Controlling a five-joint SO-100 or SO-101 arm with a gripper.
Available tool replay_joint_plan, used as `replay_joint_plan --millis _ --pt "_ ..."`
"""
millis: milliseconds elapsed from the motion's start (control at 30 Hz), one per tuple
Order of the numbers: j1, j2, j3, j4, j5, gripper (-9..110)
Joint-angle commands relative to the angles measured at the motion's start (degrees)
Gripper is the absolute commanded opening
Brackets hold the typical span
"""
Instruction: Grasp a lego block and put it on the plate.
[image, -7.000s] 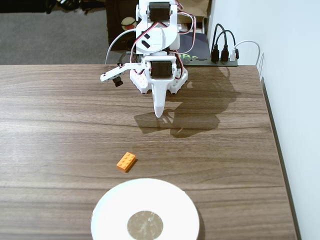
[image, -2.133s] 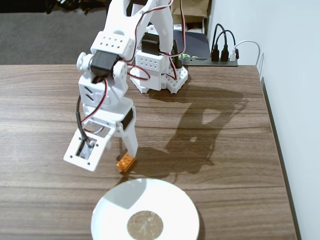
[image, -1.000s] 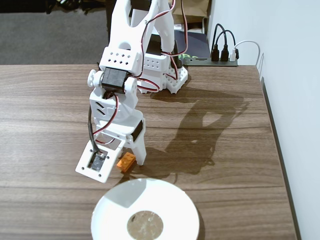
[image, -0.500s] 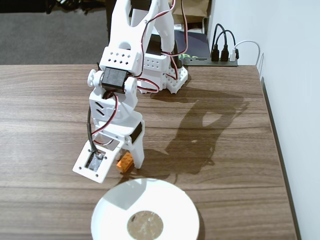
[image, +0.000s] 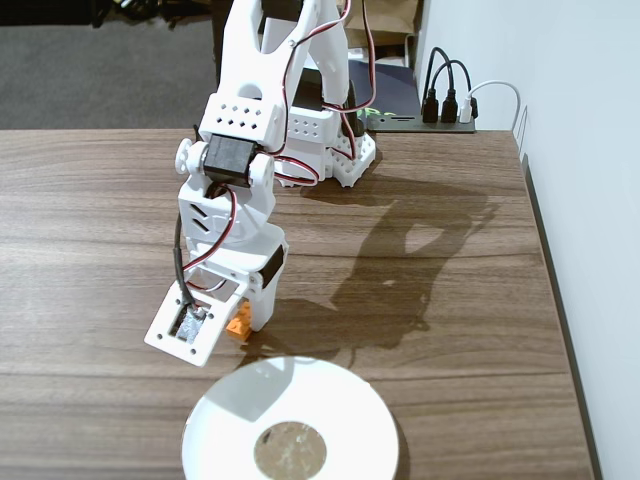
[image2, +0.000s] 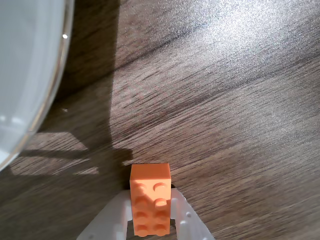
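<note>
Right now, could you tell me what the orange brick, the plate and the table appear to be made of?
The brick looks like moulded plastic: uniform matte orange, crisp edges, round studs. The plate seems glazed ceramic, though it could be glass or hard plastic: a glossy white rim with small highlights in the wrist view and a duller grey-brown centre. The table shows dark wood grain with a soft sheen, probably laminate or veneer.

Orange studded plastic lego block (image2: 149, 205): I count one.
Round white plate with a grey-brown centre (image: 330, 400): I count one.
White two-finger gripper (image2: 150, 227): I see one.
Brown wood-grain table (image: 440, 300): one.
Black plugs in the strip by the wall (image: 448, 103): I count three.
</note>
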Motion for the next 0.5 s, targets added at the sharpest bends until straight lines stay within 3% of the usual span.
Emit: replay_joint_plan --millis 0,467 --pt "-0.26 1.85 -0.35 0.18 0.18 3" --pt "-3.52 19.42 -0.35 2.37 -5.63 3"
